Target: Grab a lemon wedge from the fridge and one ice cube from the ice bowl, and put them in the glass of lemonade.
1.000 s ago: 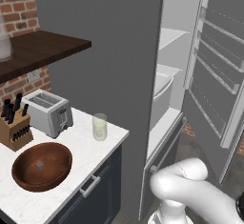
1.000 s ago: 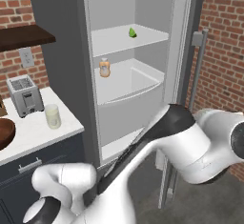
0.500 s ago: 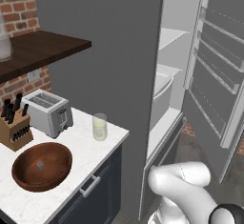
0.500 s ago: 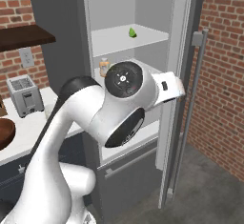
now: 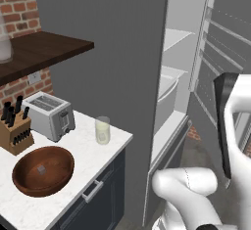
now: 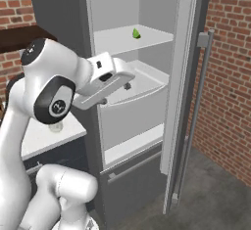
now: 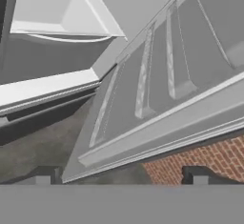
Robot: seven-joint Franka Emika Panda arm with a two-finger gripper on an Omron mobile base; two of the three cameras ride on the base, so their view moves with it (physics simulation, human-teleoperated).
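The fridge point(image 6: 147, 116) stands open, its door point(image 6: 179, 92) swung out to the right. On its upper shelf lies the small yellow-green lemon wedge point(image 6: 136, 33). My gripper point(image 6: 116, 93) hangs open in front of the middle shelf, below and left of the wedge, holding nothing. In the hand view my gripper point(image 7: 119, 178) has its tips wide apart, facing the fridge drawer point(image 7: 57, 13) and the door's inner racks. On the counter, the wooden ice bowl point(image 5: 29, 185) holds an ice cube point(image 5: 41, 169). The glass of lemonade point(image 5: 102, 129) stands near the counter's right edge.
A toaster point(image 5: 49, 115) and a knife block point(image 5: 13, 126) sit behind the bowl. A dark wall shelf point(image 5: 44, 48) hangs above the counter. The open door's racks point(image 5: 225, 48) reach toward the arm. A brick wall point(image 6: 228, 77) stands right of the fridge.
The arm has swung round in front of the fridge. The hand has risen to the middle shelf and turned inward. The jaws stayed open.
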